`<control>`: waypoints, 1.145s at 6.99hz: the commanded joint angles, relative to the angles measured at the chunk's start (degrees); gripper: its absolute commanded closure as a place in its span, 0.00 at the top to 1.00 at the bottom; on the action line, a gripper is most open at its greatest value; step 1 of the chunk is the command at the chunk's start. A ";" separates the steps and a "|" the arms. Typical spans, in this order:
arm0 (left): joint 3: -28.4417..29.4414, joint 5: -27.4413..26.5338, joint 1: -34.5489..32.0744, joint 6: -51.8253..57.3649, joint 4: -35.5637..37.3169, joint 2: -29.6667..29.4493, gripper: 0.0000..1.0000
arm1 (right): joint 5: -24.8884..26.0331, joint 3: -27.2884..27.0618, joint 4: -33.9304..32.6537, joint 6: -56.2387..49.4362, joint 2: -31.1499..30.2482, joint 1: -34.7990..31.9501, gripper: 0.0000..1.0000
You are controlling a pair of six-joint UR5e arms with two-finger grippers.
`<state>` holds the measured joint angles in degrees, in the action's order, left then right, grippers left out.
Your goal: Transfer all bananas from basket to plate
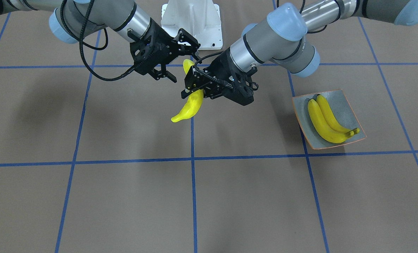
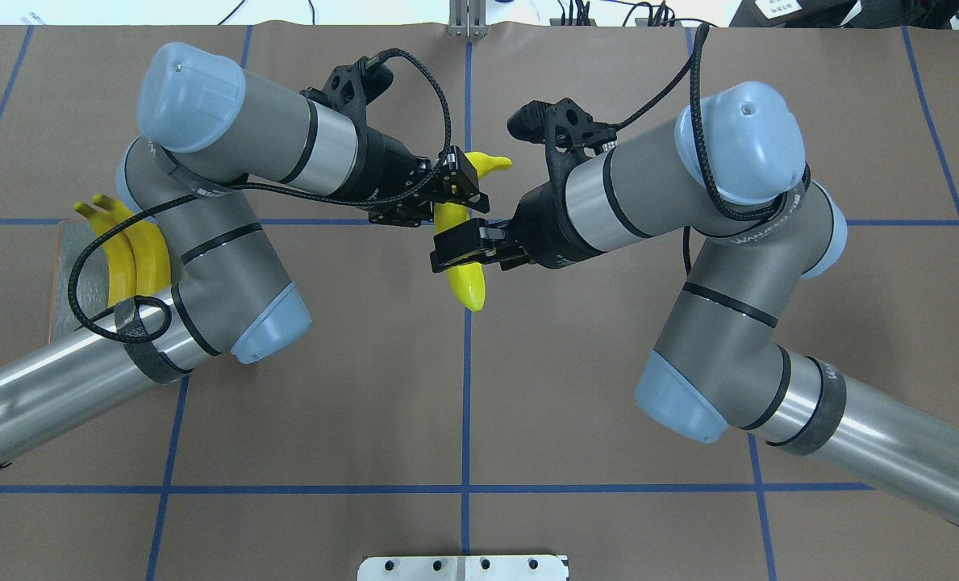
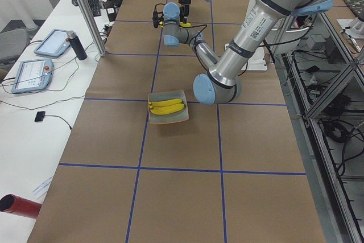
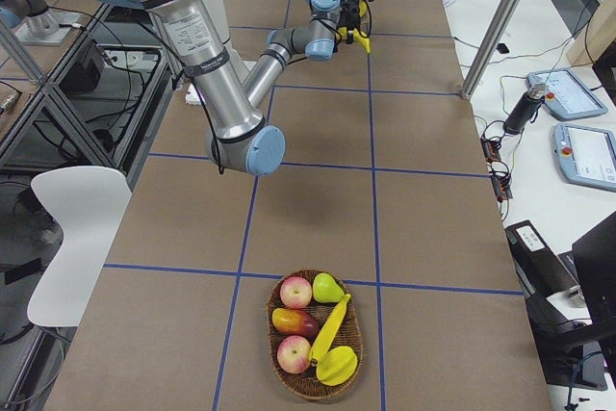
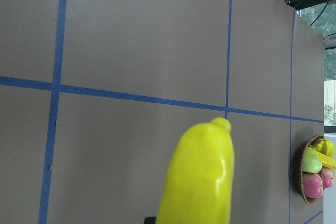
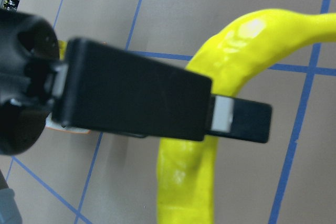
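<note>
My left gripper (image 1: 194,90) is shut on the middle of a bright yellow banana (image 1: 189,109) and holds it in the air over the table's centre line. My right gripper (image 1: 181,61) is open, with its fingers spread beside the banana's end nearest the robot. The overhead view shows the same banana (image 2: 469,282) between both grippers. Two bananas (image 1: 326,121) lie side by side on the grey-blue plate (image 1: 346,102). One banana (image 4: 330,329) lies in the wicker basket (image 4: 313,396), which also shows in the left wrist view (image 5: 298,179).
The basket also holds apples (image 4: 295,292), a pear (image 4: 328,287) and another yellow fruit (image 4: 337,365). The white robot base (image 1: 191,21) stands behind the grippers. My left arm (image 2: 205,266) hides most of the plate in the overhead view. Tablets and a bottle sit on side tables.
</note>
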<state>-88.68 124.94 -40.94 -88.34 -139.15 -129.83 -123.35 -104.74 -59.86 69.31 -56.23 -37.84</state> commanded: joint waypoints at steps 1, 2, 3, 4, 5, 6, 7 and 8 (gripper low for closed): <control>-0.09 7.82 -4.90 6.41 -0.07 4.73 0.00 | -8.45 0.06 -5.24 0.04 -0.29 -6.87 1.00; -0.44 14.04 -9.64 9.29 -0.25 7.29 0.00 | -9.62 0.06 -7.44 0.04 -0.64 -8.38 1.00; -0.44 19.41 -13.42 15.93 0.01 9.40 0.00 | -9.54 0.49 -7.63 -0.13 -0.81 -8.57 1.00; -0.70 22.60 -16.94 19.74 -0.24 12.64 0.00 | -9.19 0.59 -7.81 -0.05 -1.16 -8.74 1.00; -1.14 24.98 -18.81 22.30 -0.33 16.33 0.00 | -8.93 0.93 -8.16 -0.05 -1.69 -9.09 1.00; -2.01 26.31 -20.04 21.63 -0.51 21.58 0.00 | -8.84 1.37 -8.16 -0.05 -1.87 -9.53 1.00; -2.46 25.89 -21.10 21.37 -0.51 25.64 0.00 | -8.75 1.90 -8.16 0.04 -1.87 -9.45 1.00; -2.46 25.97 -22.07 14.49 -0.51 27.33 0.00 | -8.75 2.34 -8.16 0.04 -1.87 -9.36 1.00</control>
<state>-90.90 150.70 -61.72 -68.60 -139.63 -105.72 -132.15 -102.96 -68.01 69.31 -58.05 -47.22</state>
